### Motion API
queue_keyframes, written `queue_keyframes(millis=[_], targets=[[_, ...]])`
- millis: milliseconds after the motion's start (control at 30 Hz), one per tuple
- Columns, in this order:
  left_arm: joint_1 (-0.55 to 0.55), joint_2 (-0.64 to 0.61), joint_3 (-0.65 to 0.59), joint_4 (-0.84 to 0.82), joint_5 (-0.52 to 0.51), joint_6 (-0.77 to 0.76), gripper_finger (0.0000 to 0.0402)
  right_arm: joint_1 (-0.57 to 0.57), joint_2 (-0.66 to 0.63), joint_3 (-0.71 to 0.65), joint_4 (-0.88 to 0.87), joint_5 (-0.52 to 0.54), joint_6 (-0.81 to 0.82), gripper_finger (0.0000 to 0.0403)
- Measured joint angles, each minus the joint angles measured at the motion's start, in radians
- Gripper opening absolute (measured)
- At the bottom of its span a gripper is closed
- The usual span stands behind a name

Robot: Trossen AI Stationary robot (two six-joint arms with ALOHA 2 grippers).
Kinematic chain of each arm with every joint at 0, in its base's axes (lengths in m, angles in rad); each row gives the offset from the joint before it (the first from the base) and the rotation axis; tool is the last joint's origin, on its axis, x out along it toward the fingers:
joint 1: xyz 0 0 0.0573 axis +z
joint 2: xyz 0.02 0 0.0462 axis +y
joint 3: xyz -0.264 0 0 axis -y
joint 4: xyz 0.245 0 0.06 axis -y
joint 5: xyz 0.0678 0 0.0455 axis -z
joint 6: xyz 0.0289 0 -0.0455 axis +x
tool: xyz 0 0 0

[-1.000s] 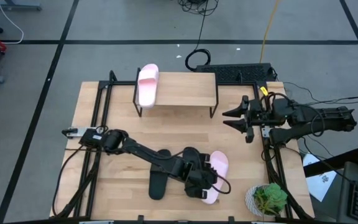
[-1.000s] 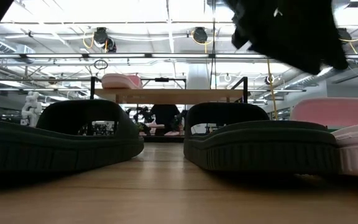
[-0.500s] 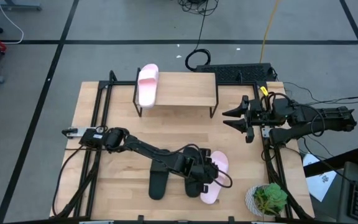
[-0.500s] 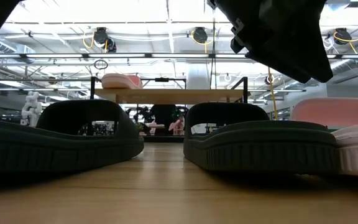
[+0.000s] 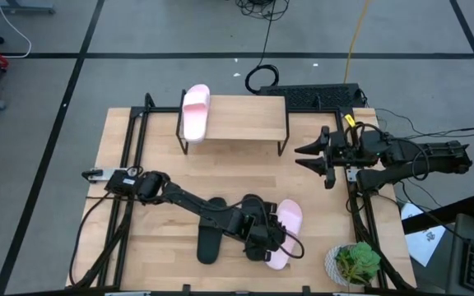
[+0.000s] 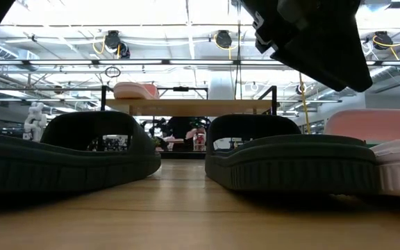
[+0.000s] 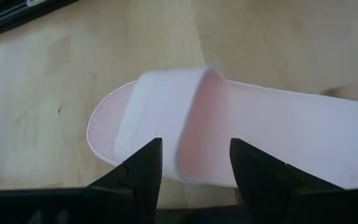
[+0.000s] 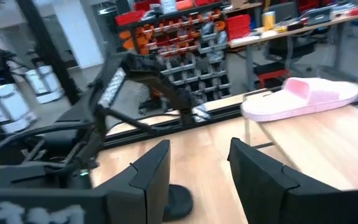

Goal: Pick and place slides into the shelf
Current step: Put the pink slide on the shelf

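A light pink slide (image 5: 291, 215) lies flat on the table at the near right, and it also shows in the left wrist view (image 7: 241, 130). My left gripper (image 7: 194, 168) is open just above the side edge of this slide, near its wide strap (image 7: 160, 112). I cannot tell whether it touches the slide. Two black slides (image 5: 210, 244) (image 5: 253, 207) lie on the table beside the pink one. A second pink slide (image 5: 194, 111) rests on its sole on the left end of the shelf (image 5: 245, 119). My right gripper (image 5: 309, 156) is open and empty, right of the shelf.
A small potted plant (image 5: 353, 263) stands at the near right corner. A black keyboard (image 5: 313, 97) lies behind the shelf's right end. Black metal frames (image 5: 134, 140) run along the table's left and right sides. Most of the shelf top to the right of the pink slide is bare wood.
My left gripper has shifted a little over the pink slide on the table and has come down slightly. The slides lie as before.
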Motion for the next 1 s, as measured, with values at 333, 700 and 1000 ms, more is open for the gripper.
queue_keyframes(millis=[333, 700, 1000], targets=[[-0.001, 0.003, 0.0, 0.042, -0.011, 0.04, 0.0186, 0.0, 0.0, 0.0, 0.0, 0.049, -0.013, 0.0155], [0.014, 0.003, 0.0, 0.041, -0.059, 0.051, 0.0186, 0.0, 0.0, 0.0, 0.0, 0.049, -0.013, 0.0155], [0.022, 0.034, 0.0, 0.065, -0.026, 0.029, 0.0186, 0.0, 0.0, 0.0, 0.001, 0.049, -0.013, 0.0155]])
